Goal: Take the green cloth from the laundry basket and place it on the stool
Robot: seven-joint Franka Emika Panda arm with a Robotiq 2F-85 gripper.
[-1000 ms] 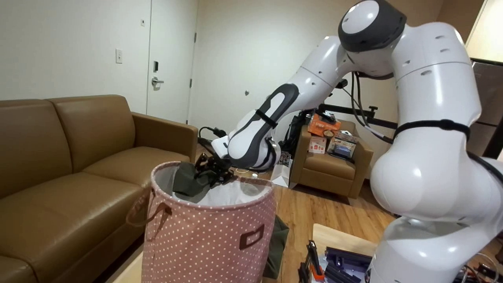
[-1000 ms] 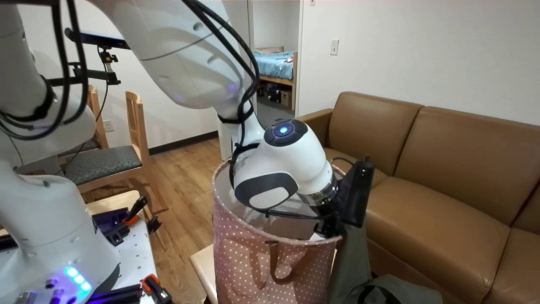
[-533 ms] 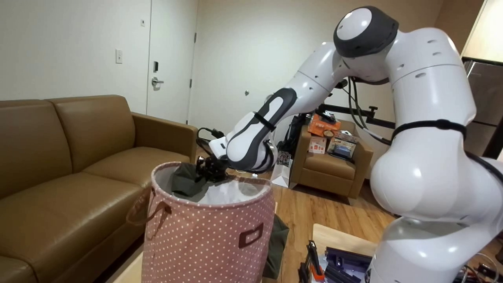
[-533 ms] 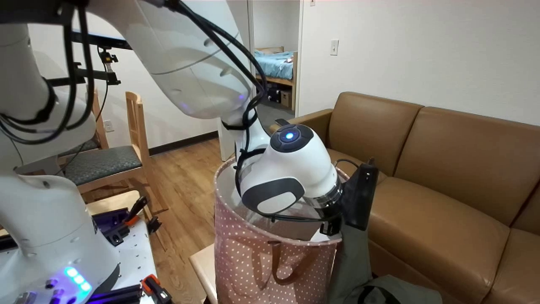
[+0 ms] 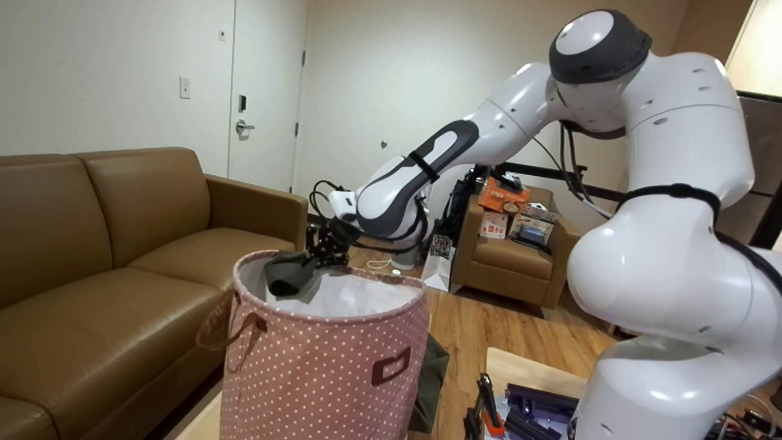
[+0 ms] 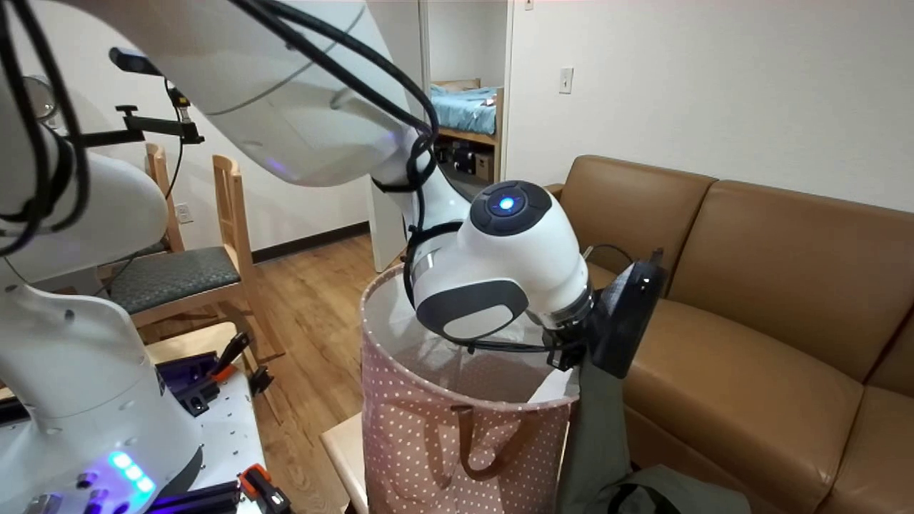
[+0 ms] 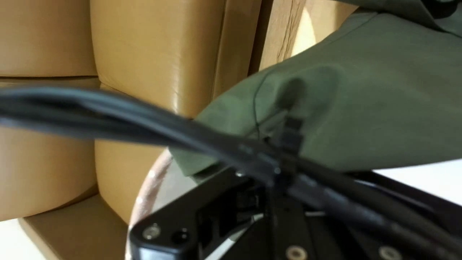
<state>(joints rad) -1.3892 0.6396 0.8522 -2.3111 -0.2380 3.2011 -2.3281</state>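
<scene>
The large, limp, dark grey-green fabric cloth (image 7: 379, 97) lies over the rim of the round, white-dotted, pinkish-red fabric laundry basket (image 5: 317, 373): a short folded end hangs inside against the white lining (image 5: 372, 296), while a much longer part drops down the outside, bending outward low in an exterior view. The black gripper (image 5: 327, 250) is at that rim, fabric bunched beside its tips; black cables (image 7: 216, 144) hide the pads in the wrist view, but they are clamped on it. The coming move turns on this: from the jaws the cloth's long axis runs outward and down, away from the basket's mouth, so probably just the short inner end is left to lift over. The sole arm (image 5: 660, 263), white and jointed, reaches across the opening. A pale wooden surface (image 6: 346, 453) beside the basket may be the stool; I cannot be sure. Farther out stands a tan, leather-like couch (image 6: 750, 371).
</scene>
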